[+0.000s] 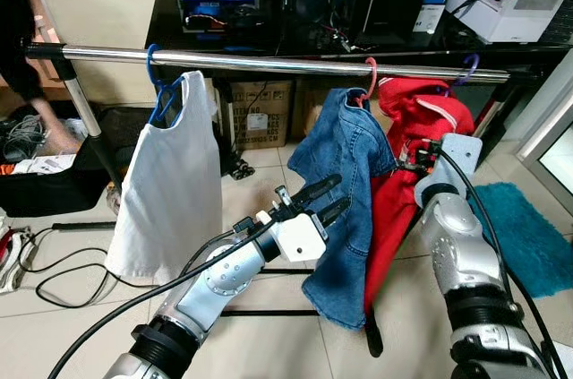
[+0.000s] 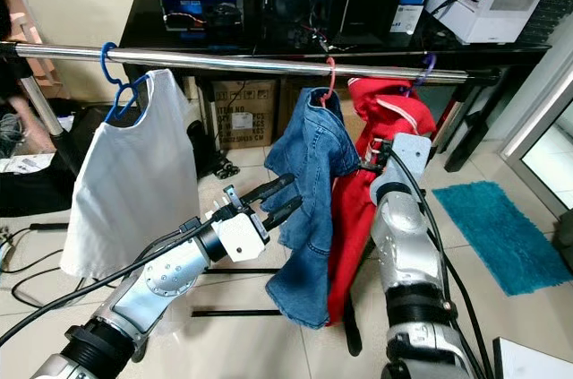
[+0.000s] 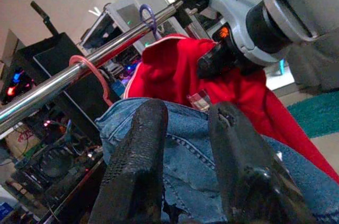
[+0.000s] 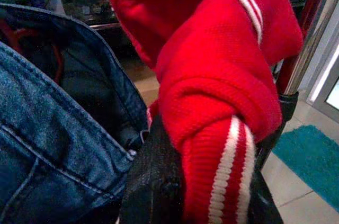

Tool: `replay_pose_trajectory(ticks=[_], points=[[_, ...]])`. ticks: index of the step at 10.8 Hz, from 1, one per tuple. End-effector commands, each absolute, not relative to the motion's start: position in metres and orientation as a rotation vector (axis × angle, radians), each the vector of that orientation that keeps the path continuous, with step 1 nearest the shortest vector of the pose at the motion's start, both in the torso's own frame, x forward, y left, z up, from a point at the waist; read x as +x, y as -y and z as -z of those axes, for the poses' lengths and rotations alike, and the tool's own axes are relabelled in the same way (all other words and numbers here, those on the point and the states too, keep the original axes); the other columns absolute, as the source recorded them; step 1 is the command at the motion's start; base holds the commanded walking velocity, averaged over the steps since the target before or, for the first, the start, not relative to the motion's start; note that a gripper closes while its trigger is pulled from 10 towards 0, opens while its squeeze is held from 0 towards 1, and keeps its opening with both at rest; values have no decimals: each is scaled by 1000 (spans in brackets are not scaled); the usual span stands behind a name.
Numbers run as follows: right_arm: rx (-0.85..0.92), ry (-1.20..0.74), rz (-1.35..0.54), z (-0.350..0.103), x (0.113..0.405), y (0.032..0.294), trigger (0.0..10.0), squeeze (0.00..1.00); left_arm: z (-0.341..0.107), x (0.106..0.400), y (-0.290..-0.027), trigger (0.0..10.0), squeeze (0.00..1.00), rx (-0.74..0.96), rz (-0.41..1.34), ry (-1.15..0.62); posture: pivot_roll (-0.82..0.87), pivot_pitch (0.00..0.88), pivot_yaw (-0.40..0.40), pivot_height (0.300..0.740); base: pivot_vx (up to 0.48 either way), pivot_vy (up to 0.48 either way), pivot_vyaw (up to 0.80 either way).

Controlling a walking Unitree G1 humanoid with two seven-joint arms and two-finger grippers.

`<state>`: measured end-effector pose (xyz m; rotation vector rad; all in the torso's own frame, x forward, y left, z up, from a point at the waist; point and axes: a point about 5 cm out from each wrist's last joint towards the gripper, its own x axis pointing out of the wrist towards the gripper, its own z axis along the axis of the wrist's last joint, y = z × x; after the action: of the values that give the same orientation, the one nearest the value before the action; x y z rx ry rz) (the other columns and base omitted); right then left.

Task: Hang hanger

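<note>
Left eye view: a steel rail carries, from its left end, a white top on a blue hanger, a denim jacket on a pink hanger, then a red hoodie on a purple hanger. Behind stands a black desk with electronics; tiled floor, teal rug. The left gripper, fingers spread, is just in front of the denim. The right gripper pinches the hoodie.

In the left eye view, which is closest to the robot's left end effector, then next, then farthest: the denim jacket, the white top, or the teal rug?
From the left end effector:
1. Denim jacket, right at its fingertips, hanging mid-rail.
2. White top, off to the robot's left on a blue hanger.
3. Teal rug, on the floor far to the robot's right.
</note>
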<state>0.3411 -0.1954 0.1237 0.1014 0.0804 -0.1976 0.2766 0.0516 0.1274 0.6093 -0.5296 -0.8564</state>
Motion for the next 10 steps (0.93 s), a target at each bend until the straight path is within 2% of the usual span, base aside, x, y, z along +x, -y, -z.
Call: replay_pose_trajectory(ticks=[1, 6, 10], points=[[68, 102, 194, -158, 341, 204, 0, 0, -127, 273, -49, 10000, 0, 612, 872, 538, 147, 48, -69, 740, 0, 0, 0], [-76, 137, 92, -144, 306, 200, 0, 0, -128, 277, -53, 10000, 0, 579, 862, 523, 109, 36, -38, 740, 0, 0, 0], [-153, 62, 57, -122, 283, 199, 0, 0, -126, 277, -47, 10000, 0, 553, 889, 512, 59, 37, -22, 740, 0, 0, 0]])
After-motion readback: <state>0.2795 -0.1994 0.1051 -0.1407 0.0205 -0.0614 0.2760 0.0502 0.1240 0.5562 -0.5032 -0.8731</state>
